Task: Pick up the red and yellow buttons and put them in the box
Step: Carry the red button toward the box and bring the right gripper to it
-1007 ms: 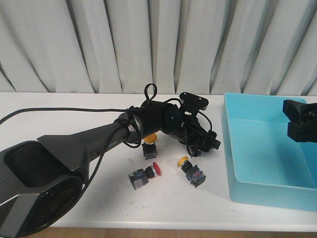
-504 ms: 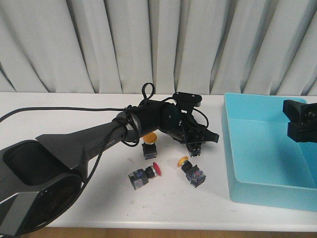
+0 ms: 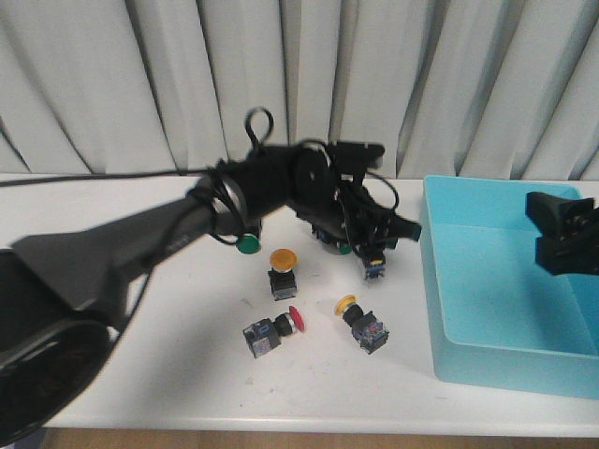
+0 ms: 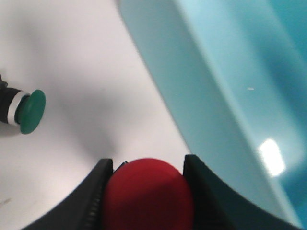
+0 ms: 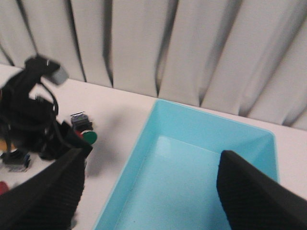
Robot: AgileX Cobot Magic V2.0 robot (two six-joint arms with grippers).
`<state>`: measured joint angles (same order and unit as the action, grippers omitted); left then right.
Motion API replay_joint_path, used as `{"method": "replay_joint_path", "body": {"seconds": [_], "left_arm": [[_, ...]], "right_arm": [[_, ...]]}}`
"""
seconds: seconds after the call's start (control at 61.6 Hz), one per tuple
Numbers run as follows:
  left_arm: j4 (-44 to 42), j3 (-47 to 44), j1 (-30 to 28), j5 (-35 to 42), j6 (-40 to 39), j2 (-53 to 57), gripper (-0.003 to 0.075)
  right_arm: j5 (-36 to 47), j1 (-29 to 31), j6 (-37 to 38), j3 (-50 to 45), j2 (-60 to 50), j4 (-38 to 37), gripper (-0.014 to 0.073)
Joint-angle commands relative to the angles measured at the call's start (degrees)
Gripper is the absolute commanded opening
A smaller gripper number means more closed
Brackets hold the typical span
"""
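My left gripper (image 3: pixel 378 251) is shut on a red button; its red cap (image 4: pixel 147 194) fills the gap between the fingers, and its blue-grey body (image 3: pixel 376 270) hangs just above the table, left of the turquoise box (image 3: pixel 505 309). The box wall (image 4: pixel 216 96) is close beside it in the left wrist view. On the table lie a yellow-orange capped button (image 3: pixel 282 259), a red button (image 3: pixel 295 318) on its side and a yellow button (image 3: pixel 349 303) on its side. My right gripper (image 5: pixel 153 191) is open and empty, above the box (image 5: pixel 192 177), and shows at the right edge of the front view (image 3: pixel 562 229).
A green-capped button (image 3: pixel 248 245) lies just below the left arm in the front view. Another green button (image 4: pixel 31 111) lies near the left gripper and shows in the right wrist view (image 5: pixel 88 137). A grey curtain hangs behind the table. The left arm (image 3: pixel 187 224) crosses the table's left half.
My left arm has lifted and swung back, raising the gripper with the red button off the table. A green button that the arm covered now shows. My right gripper has barely moved.
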<state>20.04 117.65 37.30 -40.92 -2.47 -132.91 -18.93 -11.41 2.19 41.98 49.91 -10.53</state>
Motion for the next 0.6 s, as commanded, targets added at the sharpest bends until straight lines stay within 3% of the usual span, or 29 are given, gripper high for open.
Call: {"method": "replay_joint_path", "body": {"seconds": [0.0,0.211,0.39,0.585], "left_arm": [[1.7,1.9,-0.2,-2.9,0.1,9.2,-0.0008],[1.8,1.9,-0.2,-9.9,0.1,17.1,-0.0006],[2.7,1.9,-0.2,-11.2,0.0,21.6,-0.0006],[9.5,1.9,-0.2,-11.5,0.0,23.1,-0.0006]], "right_arm": [[3.5,-3.8,-3.6,1.9,0.2,-1.8,0.0544],[3.2,-11.8,-10.2,1.9,5.3,-3.0,0.0544],[7.9,-12.2,-8.9,1.9,10.3,-2.4,0.0544],[11.0,-12.2,-8.9,1.9,12.6,-0.5,0.0544]]}}
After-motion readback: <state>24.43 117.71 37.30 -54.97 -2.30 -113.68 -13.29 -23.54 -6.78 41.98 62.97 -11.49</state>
